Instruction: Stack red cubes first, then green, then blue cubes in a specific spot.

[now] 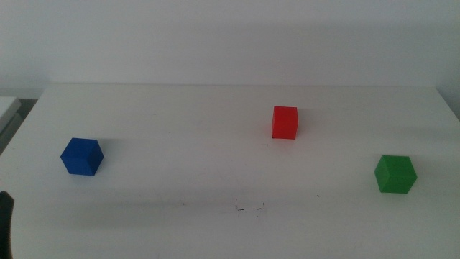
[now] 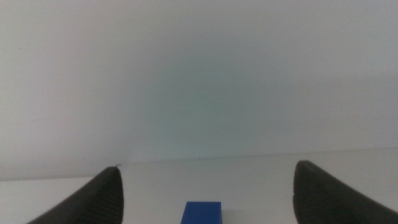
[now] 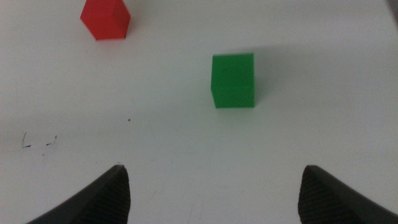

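Overhead, the middle view shows three cubes, one of each colour, standing well apart on the white tabletop (image 1: 215, 151): the blue cube (image 1: 82, 157) at the left, the red cube (image 1: 284, 121) farther back and right of centre, the green cube (image 1: 395, 173) at the right. Between them, near the front edge, lie a few black scribble marks (image 1: 249, 207), which I take for the stacking spot; nothing stands on it, so no stacking is done yet. A dark sliver at the bottom left corner may be the left arm, waiting. From the left wrist, the left tool (image 2: 205, 193) hangs with its jaws spread wide and empty, the blue cube (image 2: 203, 213) between them, probably lined up for a later pick. From the right wrist, the right tool (image 3: 214, 190) is likewise wide open and empty, facing the green cube (image 3: 233, 81), with the red cube (image 3: 106, 18) beyond and the marks (image 3: 38, 142) off to one side.
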